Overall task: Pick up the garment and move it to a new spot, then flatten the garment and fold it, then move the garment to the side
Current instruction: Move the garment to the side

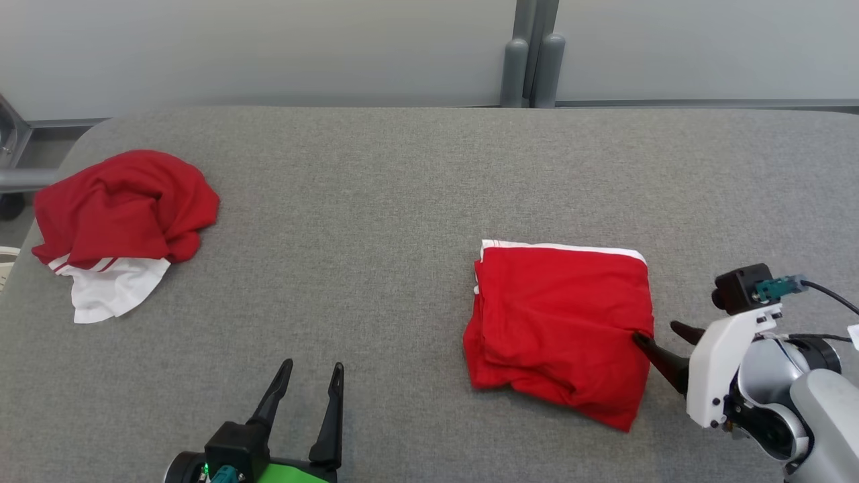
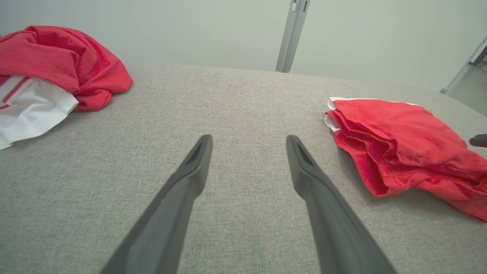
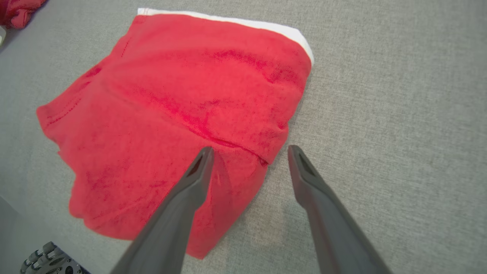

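A folded red garment [image 1: 560,322] with a white strip along its far edge lies flat on the grey table [image 1: 376,201], right of centre. My right gripper [image 1: 660,334] stands open at the garment's right edge. In the right wrist view, one of its fingers is over the red cloth [image 3: 182,99] and the other over bare table, with nothing held between them [image 3: 249,152]. Low at the table's front, my left gripper [image 1: 312,367] is open and empty, well to the left of the folded garment [image 2: 403,144]; its fingers [image 2: 249,140] hover over bare table.
A second red and white garment [image 1: 121,221] lies crumpled at the table's far left [image 2: 49,68]. A pale wall with a grey post [image 1: 533,54] stands behind the table. Bare grey surface stretches between the two garments.
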`<state>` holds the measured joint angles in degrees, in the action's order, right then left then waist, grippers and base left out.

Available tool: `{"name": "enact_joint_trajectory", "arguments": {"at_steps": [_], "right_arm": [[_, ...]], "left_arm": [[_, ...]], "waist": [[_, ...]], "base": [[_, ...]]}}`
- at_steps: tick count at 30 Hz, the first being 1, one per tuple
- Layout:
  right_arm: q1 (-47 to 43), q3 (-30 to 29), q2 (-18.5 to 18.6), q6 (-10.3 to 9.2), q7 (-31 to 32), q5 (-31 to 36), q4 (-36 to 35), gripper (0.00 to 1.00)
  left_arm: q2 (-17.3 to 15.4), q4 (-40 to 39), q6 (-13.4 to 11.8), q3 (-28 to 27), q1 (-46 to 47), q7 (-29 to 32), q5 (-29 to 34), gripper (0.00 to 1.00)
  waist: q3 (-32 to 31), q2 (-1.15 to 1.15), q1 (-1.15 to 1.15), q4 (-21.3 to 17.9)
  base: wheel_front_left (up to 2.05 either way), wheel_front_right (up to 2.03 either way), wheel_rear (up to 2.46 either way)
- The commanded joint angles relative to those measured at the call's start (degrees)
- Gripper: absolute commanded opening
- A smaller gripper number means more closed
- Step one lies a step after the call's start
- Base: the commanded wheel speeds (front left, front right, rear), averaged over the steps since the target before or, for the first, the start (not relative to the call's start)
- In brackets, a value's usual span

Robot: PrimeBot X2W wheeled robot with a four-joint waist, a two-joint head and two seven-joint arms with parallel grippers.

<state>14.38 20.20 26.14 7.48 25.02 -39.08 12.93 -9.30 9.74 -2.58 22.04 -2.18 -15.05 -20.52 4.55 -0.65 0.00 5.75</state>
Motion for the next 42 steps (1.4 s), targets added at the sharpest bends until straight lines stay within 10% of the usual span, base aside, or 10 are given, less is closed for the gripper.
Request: {"name": "enact_joint_trajectory", "arguments": {"at_steps": [1,12,14,42], "right_arm": [[-1.0,-0.6,0.3,0.02,0.5,0.1,-0.1,1.0],[-3.1,-7.6,-8.1,0.02,2.6,-2.4,5.6,0.97],[-2.7,-7.3,-9.4,0.02,1.9,-3.7,5.9,0.0],[2.9,-1.0,5.6,0.0,-6.4,-4.0,6.5,0.0]], "left_arm": [[0.2,0.0,0.1,-0.2,-0.5,-0.2,0.5,1.0],[1.1,1.0,1.3,-0.6,1.0,-0.2,1.6,1.0],[1.2,1.1,1.4,-0.7,1.1,-0.2,1.7,1.0],[2.5,1.3,2.7,-1.7,6.1,-0.2,4.1,1.0]], "waist": [[0.2,0.65,0.0,0.0],[0.2,0.65,0.0,1.4],[0.2,0.65,0.0,1.6],[8.5,0.65,0.0,-14.2]], "base": [[0.0,0.0,0.0],[0.0,0.0,0.0],[0.0,0.0,0.0],[0.0,0.0,0.0]]}}
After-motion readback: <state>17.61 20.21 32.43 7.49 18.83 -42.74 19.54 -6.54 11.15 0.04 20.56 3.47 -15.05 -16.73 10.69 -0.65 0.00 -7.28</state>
